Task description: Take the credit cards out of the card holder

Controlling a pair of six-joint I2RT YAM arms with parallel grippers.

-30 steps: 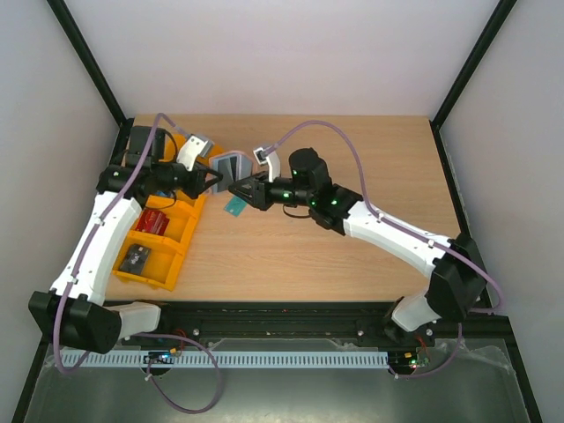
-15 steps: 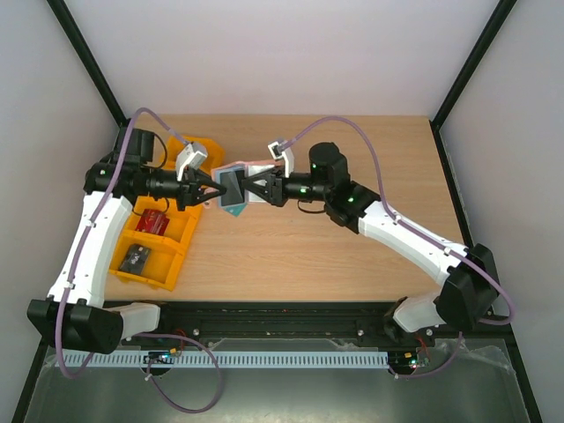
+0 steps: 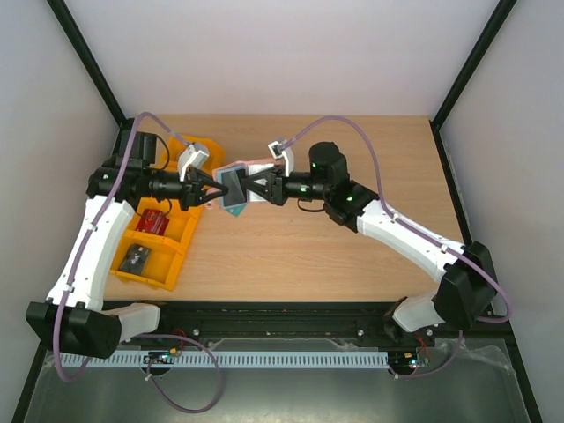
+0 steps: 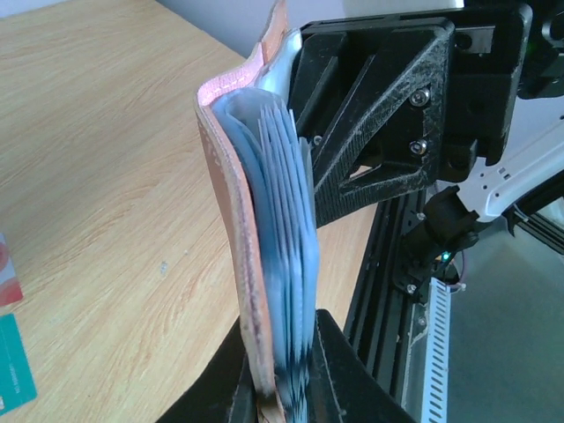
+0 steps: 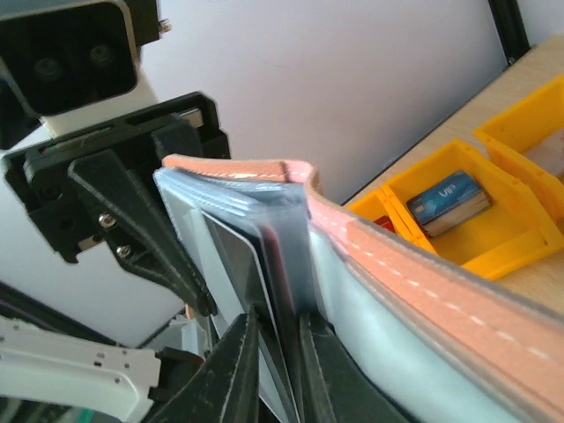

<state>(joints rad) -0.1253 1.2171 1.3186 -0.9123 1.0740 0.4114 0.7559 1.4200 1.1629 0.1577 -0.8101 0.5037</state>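
Card holder (image 3: 233,183) is held up off the table (image 3: 352,256): one edge clamped by the left gripper (image 4: 280,388), grey-blue pockets pinched by the right gripper (image 5: 280,352). A teal credit card (image 4: 13,366) is seen lying underneath.

card holder (image 4: 222,229), outer face: reddish-brown, leather-like, matt, with pale stitching along the edge.
inner sleeves (image 4: 282,247): grey-blue clear plastic, smooth, slightly glossy.
table (image 4: 106,132): pale wood-grain top, smooth, matt.
bins (image 5: 493,238): orange plastic, smooth, faint sheen.
left gripper (image 4: 282,397): black plastic, matt.
right gripper (image 5: 278,379): black plastic, matt, finely ridged.
screws (image 4: 416,99): bright metal.
teal credit card (image 4: 13,361), lower left of frame: thin, smooth plastic.
arm shells (image 3: 92,238): white plastic, smooth, glossy.
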